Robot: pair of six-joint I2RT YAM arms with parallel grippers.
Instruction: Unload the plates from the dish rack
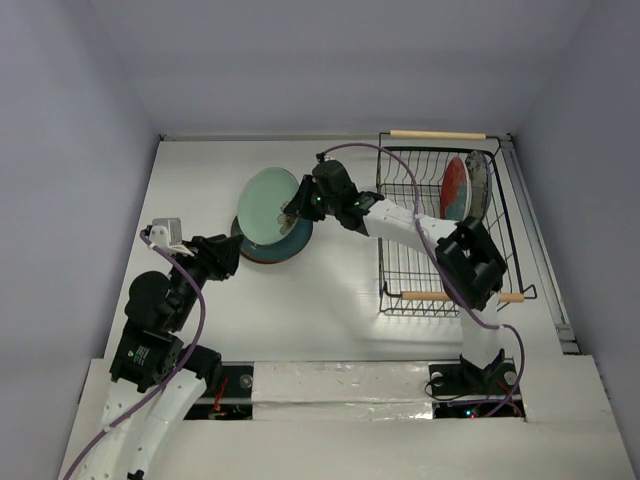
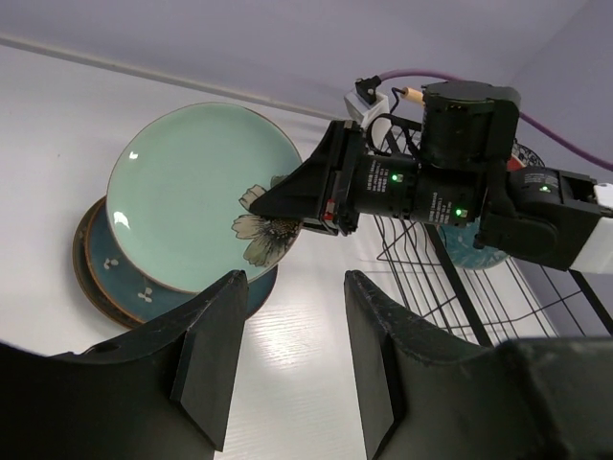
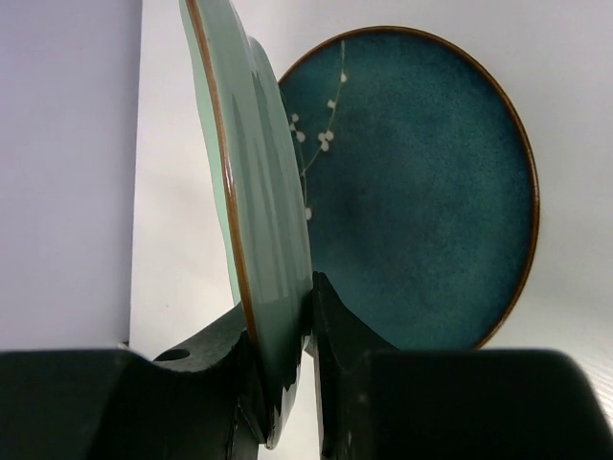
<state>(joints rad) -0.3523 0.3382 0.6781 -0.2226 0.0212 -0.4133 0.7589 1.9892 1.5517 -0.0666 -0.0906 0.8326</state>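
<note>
Right jaws around pale green plate (image 3: 270, 225)

Left arm (image 1: 165, 330): black rounded joint housings; white lower link, based just left of the base bar (image 1: 340, 385).
Right arm (image 1: 440, 245): black motor blocks joined by white tube links, based at the base bar's right end.
Cables: purple cable (image 1: 200, 320) along the left arm; second purple cable (image 1: 425, 240) along the right arm.
Left gripper (image 2: 292, 287): two matte black, flat-faced fingers.
Right gripper (image 2: 257, 199): black, tapered, with small white print on its body.
Lights: green lights (image 2: 395, 177) on the right arm's housings.
Camera block (image 1: 165, 232): white, boxy, on the left arm.
</note>
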